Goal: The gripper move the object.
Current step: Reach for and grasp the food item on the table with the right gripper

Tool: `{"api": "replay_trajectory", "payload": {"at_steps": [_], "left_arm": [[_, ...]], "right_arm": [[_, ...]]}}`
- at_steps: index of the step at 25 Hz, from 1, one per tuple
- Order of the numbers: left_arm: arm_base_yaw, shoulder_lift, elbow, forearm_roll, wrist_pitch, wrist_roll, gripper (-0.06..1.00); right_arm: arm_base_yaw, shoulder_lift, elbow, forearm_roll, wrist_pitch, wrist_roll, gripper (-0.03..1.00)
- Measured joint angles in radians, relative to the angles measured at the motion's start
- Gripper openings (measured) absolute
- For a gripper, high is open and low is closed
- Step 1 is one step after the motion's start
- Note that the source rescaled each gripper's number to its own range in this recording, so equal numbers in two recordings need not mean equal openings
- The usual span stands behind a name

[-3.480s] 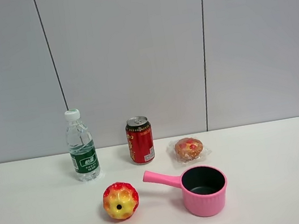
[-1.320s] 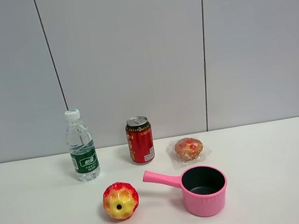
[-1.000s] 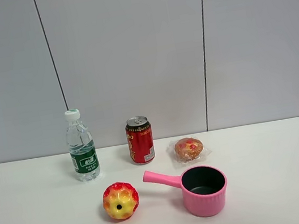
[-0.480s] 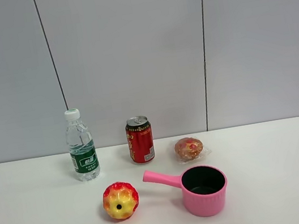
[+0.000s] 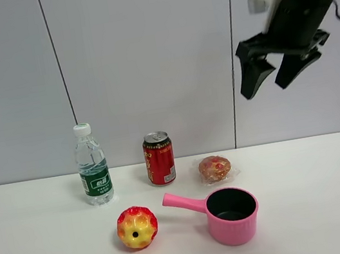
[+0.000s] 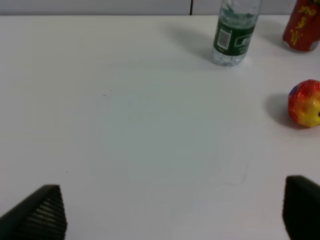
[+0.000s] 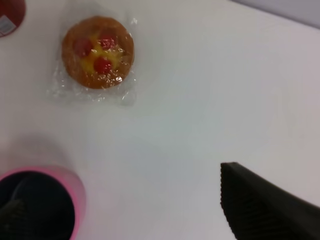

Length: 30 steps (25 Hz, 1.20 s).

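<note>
Bun (image 5: 215,168) in clear wrap lies at the far side of the bench (image 5: 41,253). Left gripper (image 6: 170,215) hovers empty, fingers spread. From the left stand a water bottle (image 5: 93,166), a bumpy ball (image 5: 136,227) nearer, a red can (image 5: 160,158), then the bun, with a pink pot (image 5: 232,214) just near of it. Right gripper (image 5: 277,76) hangs high to the bun's right, fingers released. This looks like the approach step: next it should descend leftward onto the bun, clearing the pot.
</note>
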<state>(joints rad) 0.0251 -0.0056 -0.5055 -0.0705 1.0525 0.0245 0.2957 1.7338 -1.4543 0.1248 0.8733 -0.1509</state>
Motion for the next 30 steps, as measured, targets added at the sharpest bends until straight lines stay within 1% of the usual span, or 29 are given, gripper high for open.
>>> {"api": "replay_trajectory", "payload": {"at_steps": [2, 3, 5, 7, 8, 9, 11, 15, 18, 21, 24, 27, 30], "left_arm": [[0.0, 0.0, 0.0, 0.0, 0.0, 0.0, 1.0], [0.0, 0.0, 0.0, 0.0, 0.0, 0.0, 1.0], [0.0, 0.0, 0.0, 0.0, 0.0, 0.0, 1.0], [0.0, 0.0, 0.0, 0.0, 0.0, 0.0, 1.0], [0.0, 0.0, 0.0, 0.0, 0.0, 0.0, 1.0], [0.0, 0.0, 0.0, 0.0, 0.0, 0.0, 1.0], [0.0, 0.0, 0.0, 0.0, 0.0, 0.0, 1.0], [0.0, 0.0, 0.0, 0.0, 0.0, 0.0, 1.0], [0.0, 0.0, 0.0, 0.0, 0.0, 0.0, 1.0], [0.0, 0.0, 0.0, 0.0, 0.0, 0.0, 1.0], [0.0, 0.0, 0.0, 0.0, 0.0, 0.0, 1.0], [0.0, 0.0, 0.0, 0.0, 0.0, 0.0, 1.0], [0.0, 0.0, 0.0, 0.0, 0.0, 0.0, 1.0]], "right_arm": [[0.002, 0.052, 0.0, 0.032, -0.044, -0.002, 0.41], [0.002, 0.075, 0.0, 0.051, -0.07, -0.015, 0.45], [0.002, 0.111, 0.0, 0.076, -0.119, -0.058, 0.57], [0.003, 0.145, 0.0, 0.095, -0.171, -0.096, 0.78], [0.003, 0.16, 0.0, 0.106, -0.197, -0.103, 0.85], [0.003, 0.173, 0.0, 0.121, -0.226, -0.108, 0.91], [0.003, 0.201, 0.0, 0.163, -0.273, -0.11, 0.97], [0.005, 0.248, -0.003, 0.218, -0.309, -0.114, 0.99], [0.03, 0.285, -0.003, 0.22, -0.352, -0.114, 0.99], [0.073, 0.315, -0.007, 0.22, -0.42, -0.114, 0.99], [0.103, 0.356, -0.029, 0.219, -0.455, -0.105, 0.99], [0.108, 0.391, -0.042, 0.18, -0.471, -0.034, 0.99], [0.108, 0.404, -0.044, 0.06, -0.488, 0.077, 1.0]]}}
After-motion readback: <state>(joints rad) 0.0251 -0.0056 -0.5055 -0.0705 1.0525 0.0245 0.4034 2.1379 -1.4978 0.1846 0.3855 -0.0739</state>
